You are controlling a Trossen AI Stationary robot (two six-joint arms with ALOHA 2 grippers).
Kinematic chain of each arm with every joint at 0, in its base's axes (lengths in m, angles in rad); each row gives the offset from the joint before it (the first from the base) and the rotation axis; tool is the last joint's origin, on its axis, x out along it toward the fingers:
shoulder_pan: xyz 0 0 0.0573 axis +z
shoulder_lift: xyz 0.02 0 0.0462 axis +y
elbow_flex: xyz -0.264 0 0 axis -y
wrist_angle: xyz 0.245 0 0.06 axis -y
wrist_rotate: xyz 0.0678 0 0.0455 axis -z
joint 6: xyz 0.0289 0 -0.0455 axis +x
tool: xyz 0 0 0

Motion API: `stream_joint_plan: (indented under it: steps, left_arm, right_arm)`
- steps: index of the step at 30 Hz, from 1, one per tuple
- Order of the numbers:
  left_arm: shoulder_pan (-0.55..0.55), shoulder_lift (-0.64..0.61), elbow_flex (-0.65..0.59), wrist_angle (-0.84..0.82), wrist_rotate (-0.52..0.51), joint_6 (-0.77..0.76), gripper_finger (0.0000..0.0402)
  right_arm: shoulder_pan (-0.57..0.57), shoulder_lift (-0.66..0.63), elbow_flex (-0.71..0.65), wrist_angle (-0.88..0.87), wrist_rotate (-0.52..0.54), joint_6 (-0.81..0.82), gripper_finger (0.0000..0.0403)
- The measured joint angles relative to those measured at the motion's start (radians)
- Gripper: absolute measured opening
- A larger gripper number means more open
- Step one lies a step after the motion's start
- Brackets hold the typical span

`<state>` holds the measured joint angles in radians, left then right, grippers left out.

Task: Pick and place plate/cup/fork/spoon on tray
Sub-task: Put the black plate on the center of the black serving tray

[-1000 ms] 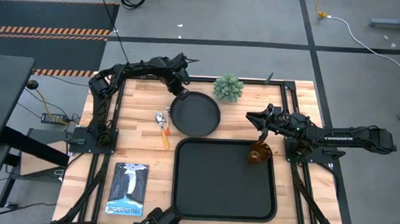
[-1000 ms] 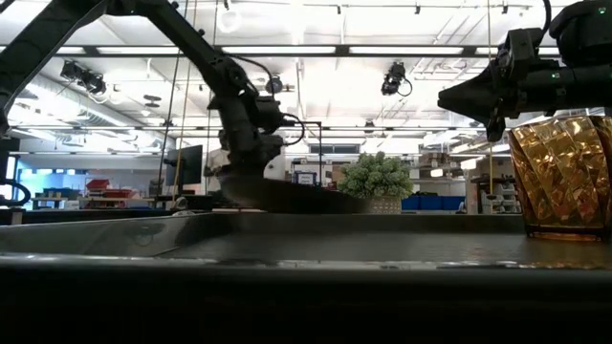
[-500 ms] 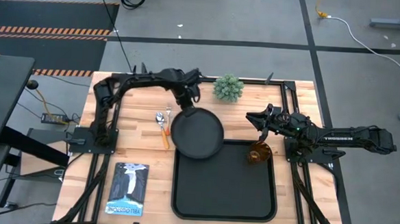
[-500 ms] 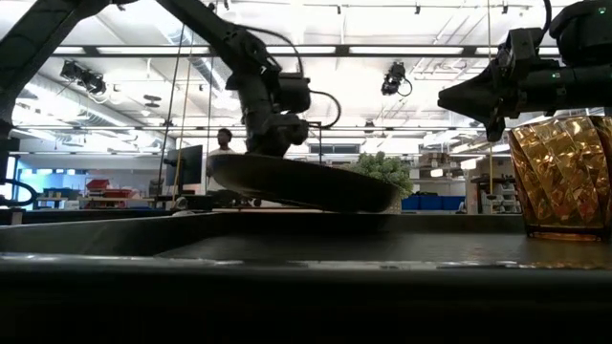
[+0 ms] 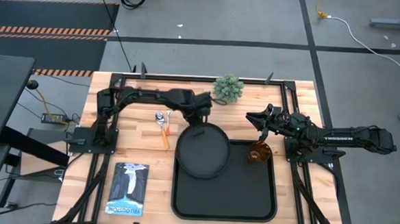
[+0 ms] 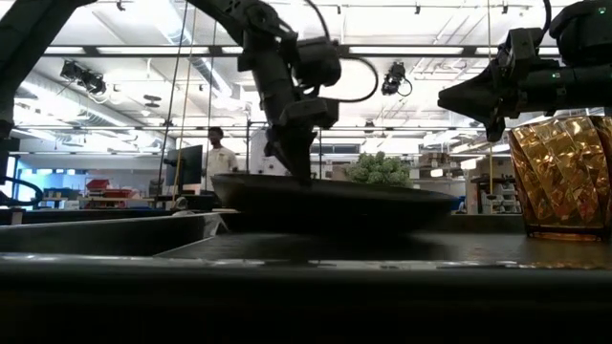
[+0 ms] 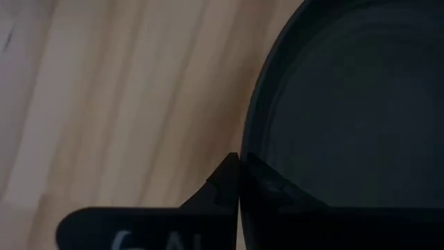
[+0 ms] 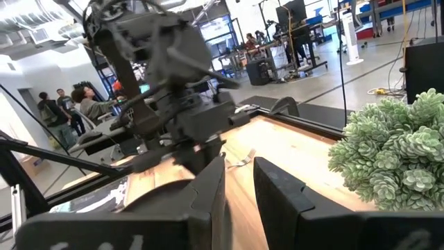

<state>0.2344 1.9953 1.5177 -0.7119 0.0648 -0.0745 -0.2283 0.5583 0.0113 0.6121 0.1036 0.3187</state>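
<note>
Wooden tabletop (image 5: 140, 146) below: left end effector (image 5: 198, 119) clamped on plate (image 5: 202, 150) rim, hanging over tray (image 5: 250, 197) corner. Cup (image 5: 257, 155) already on tray; right end effector (image 5: 257, 121) narrowly parted, empty. Thin rim grip, could slip, tilt.

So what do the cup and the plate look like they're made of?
The cup looks like amber glass: translucent, glossy, with a faceted pattern catching the light. The plate, gripped at its rim by the left gripper over the tray, is matte black with no sharp reflections; whether it is plastic, melamine or coated ceramic I cannot tell.
</note>
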Motion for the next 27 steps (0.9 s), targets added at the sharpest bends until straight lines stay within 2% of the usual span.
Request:
stream_joint_plan:
  steps: [13,18,27]
  left_arm:
    - [-0.19,0.0,0.0,0.119,-0.125,-0.123,0.0016]
    - [-0.234,0.0,0.0,0.197,-0.136,-0.188,0.0016]
    - [-0.284,0.0,-0.001,0.207,-0.131,-0.289,0.0016]
  right_arm:
    - [0.0,0.0,0.0,0.0,-0.003,0.003,0.0084]
    - [0.0,0.0,0.0,0.0,-0.003,0.021,0.0084]
    - [0.0,0.0,0.0,0.001,-0.021,0.022,0.0084]
